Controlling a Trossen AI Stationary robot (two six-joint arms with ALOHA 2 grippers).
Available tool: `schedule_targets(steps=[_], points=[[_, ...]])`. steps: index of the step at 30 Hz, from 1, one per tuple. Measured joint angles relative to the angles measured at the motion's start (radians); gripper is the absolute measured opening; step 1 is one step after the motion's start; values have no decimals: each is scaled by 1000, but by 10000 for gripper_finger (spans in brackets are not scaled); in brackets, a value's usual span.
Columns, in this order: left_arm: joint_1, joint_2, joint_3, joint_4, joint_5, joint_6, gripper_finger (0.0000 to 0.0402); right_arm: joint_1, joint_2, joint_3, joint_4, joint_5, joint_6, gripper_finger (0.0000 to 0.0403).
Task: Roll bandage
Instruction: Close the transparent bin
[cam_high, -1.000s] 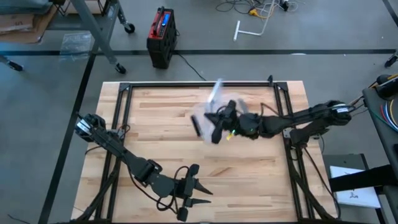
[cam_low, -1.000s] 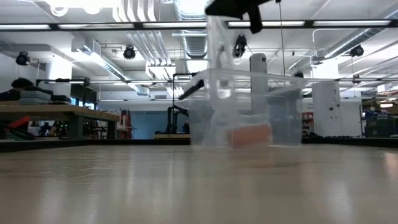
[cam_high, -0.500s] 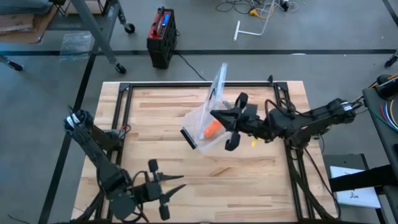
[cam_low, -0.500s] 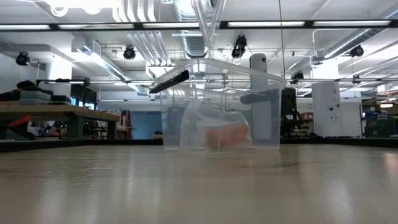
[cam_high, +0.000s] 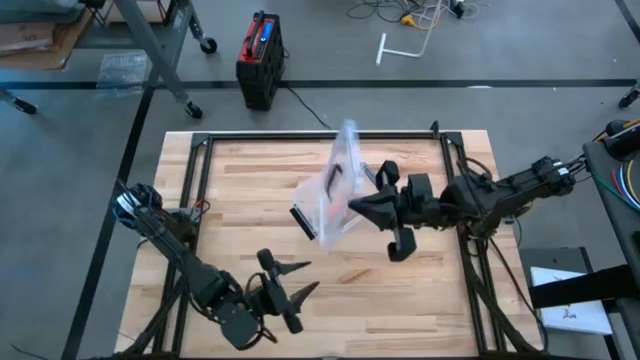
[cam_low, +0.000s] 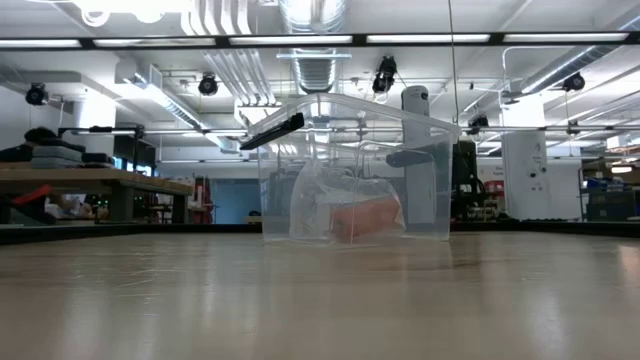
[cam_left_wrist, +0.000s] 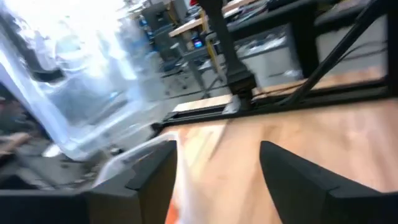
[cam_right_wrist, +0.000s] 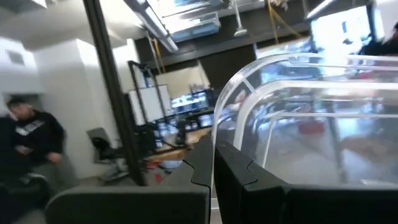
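Observation:
The orange bandage (cam_low: 365, 215) lies in a crumpled clear wrapper (cam_low: 325, 205) inside a clear plastic box (cam_low: 440, 180) that stands on the table. From above, the bandage (cam_high: 334, 207) shows faintly through the plastic. The box carries a black latch (cam_high: 303, 222) on its rim. My right gripper (cam_high: 357, 205) is high above the box, shut on a clear lid-like sheet (cam_high: 347, 145). My left gripper (cam_high: 305, 278) stands open near the table's front edge, pointing toward the box, with nothing between its fingers (cam_left_wrist: 292, 180). My right gripper pinches an edge of the clear lid beside its rounded corner (cam_right_wrist: 231, 109) between its two shut fingers (cam_right_wrist: 202, 168). The fingers point roughly level, slightly upward, from the table's right side. The lid is lifted clear above the box and stands on edge.
A black metal frame (cam_high: 320, 137) runs around the wooden table top (cam_high: 400, 300). Bare wood lies between my left gripper and the box. A red and black case (cam_high: 260, 55) stands on the floor beyond the far edge.
My right gripper has risen and drawn toward the table's right edge, taking the clear lid up out of the low view. The box has slid a little toward the table's left and near edges. My left gripper has swung and rolled, now pointing toward the box.

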Motion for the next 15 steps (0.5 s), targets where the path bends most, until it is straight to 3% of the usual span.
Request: schedule_targets(steps=[6,15], points=[[23,11,0,4,-10,26,256,44,25,0,2,84,85,0],[38,11,0,4,-17,62,236,106,84,0,96,233,85,0]])
